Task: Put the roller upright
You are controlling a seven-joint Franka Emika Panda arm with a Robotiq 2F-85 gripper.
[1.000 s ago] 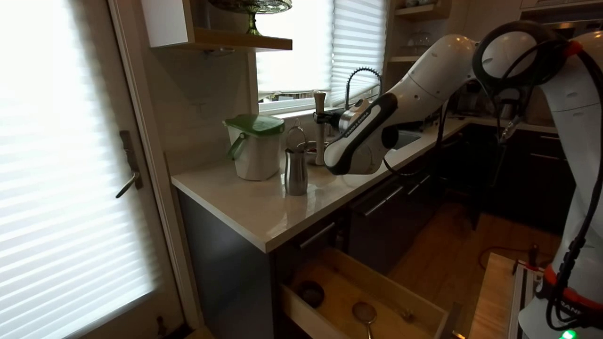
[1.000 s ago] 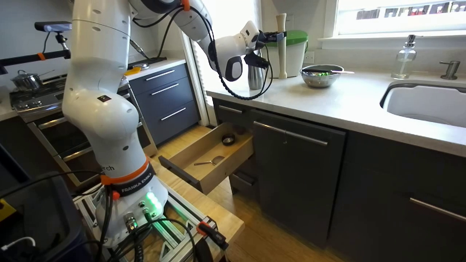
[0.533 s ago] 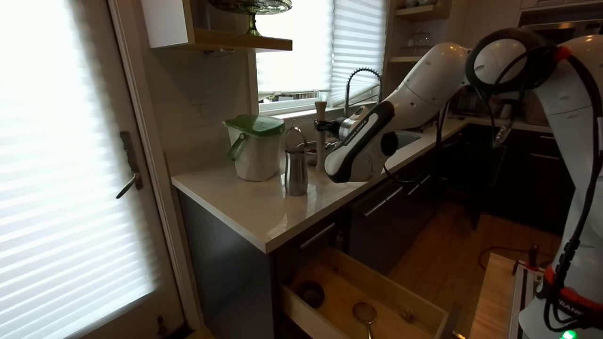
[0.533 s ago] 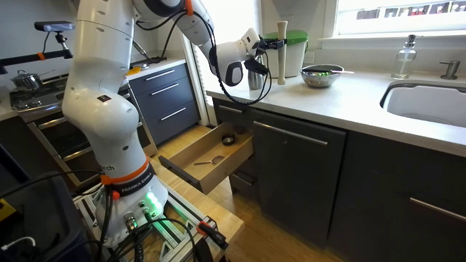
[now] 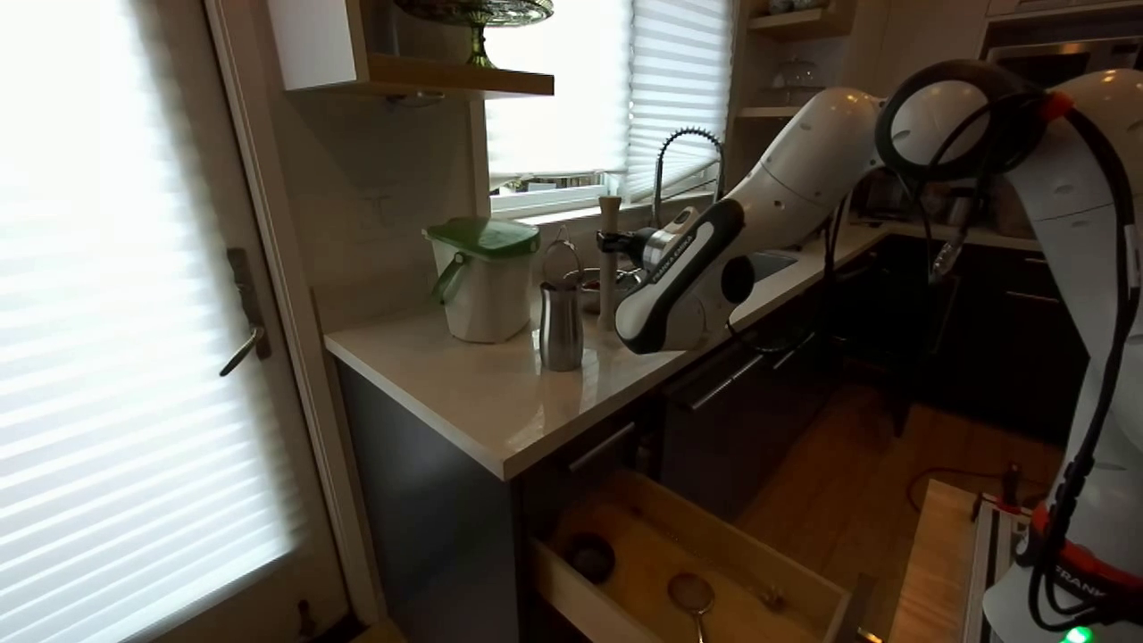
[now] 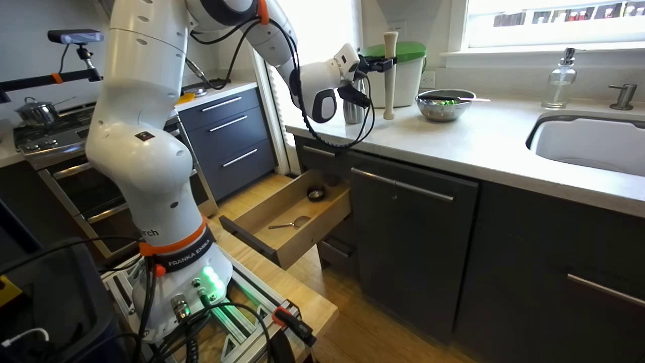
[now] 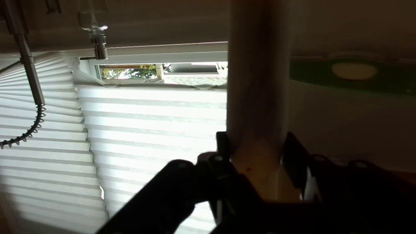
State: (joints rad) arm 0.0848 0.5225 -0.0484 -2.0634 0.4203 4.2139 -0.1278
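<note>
- The pincer (image 7: 256,152) holds the roller (image 6: 389,91), narrowed to its width and gripping it above its middle. The roller runs nearly upright through the grip, most of it below.
- Over the last second the pincer has sunk towards the counter (image 6: 489,133), taking the roller with it; the latest half of that drop is clearly the smaller.
- I take this for the final, careful lowering: the roller's foot is probably at or just above the counter, leaving it to be settled and let go. Released too soon, or leaning, it could topple.
- Lower than the pincer stand the cup (image 5: 561,330) and, in an exterior view, the bowl (image 6: 441,111); the jug (image 6: 409,80) is behind it there.
- Whether the foot touches the counter, I cannot tell from either exterior view.
- The wrist view is upside down; the roller is dark and blurred there, its lower end cut off past the top edge.
- The arm (image 6: 136,161) covers part of the cup in an exterior view.
</note>
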